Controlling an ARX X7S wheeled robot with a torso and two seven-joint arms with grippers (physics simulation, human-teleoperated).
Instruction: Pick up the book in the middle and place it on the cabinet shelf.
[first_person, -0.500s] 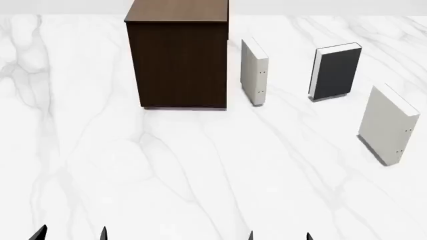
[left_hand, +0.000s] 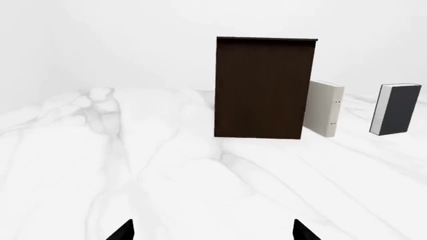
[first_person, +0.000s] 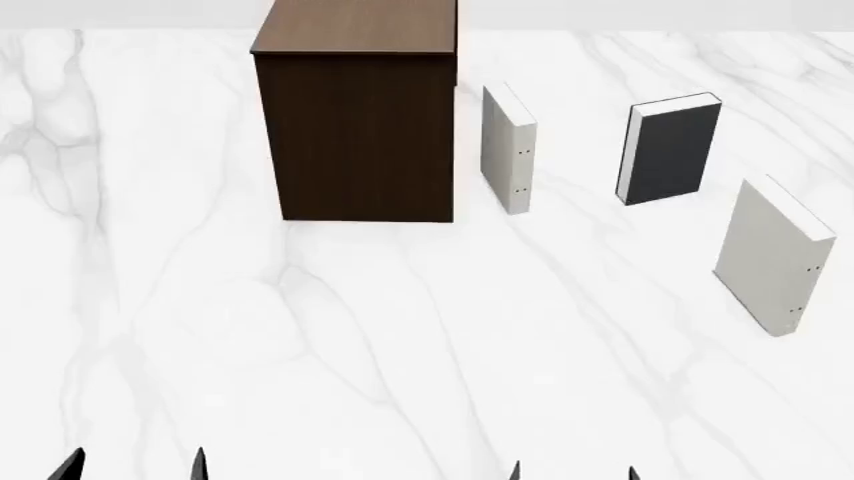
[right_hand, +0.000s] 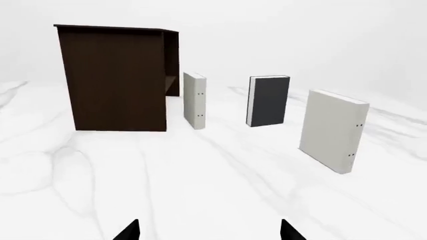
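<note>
A white marble table (first_person: 334, 350) fills the head view. At its far side a dark-brown cabinet (first_person: 358, 120) is seen, with a lighter brown flat top. In the right wrist view an opening is shown on the cabinet's right side (right_hand: 172, 62), with what looks like a shelf board inside.

Three books are stood upright to the right of the cabinet. A first off-white book (first_person: 507, 148) is placed just beside the cabinet, apart from it, with two small dots on its spine. The grey book (first_person: 670, 148) is found further right, between the two off-white ones in left-right order and at about the same depth as the first; its dark cover faces the robot and its white page edges are seen on its left side. A second off-white book (first_person: 777, 255) is stood nearer and furthest right, well apart from the grey book.

Only the dark fingertips of the left gripper (first_person: 134, 468) and the right gripper (first_person: 574, 472) are shown at the near edge of the head view. In each gripper the tips are held well apart with nothing between them, so both jaws are open. Both grippers are well apart from all the books.
</note>
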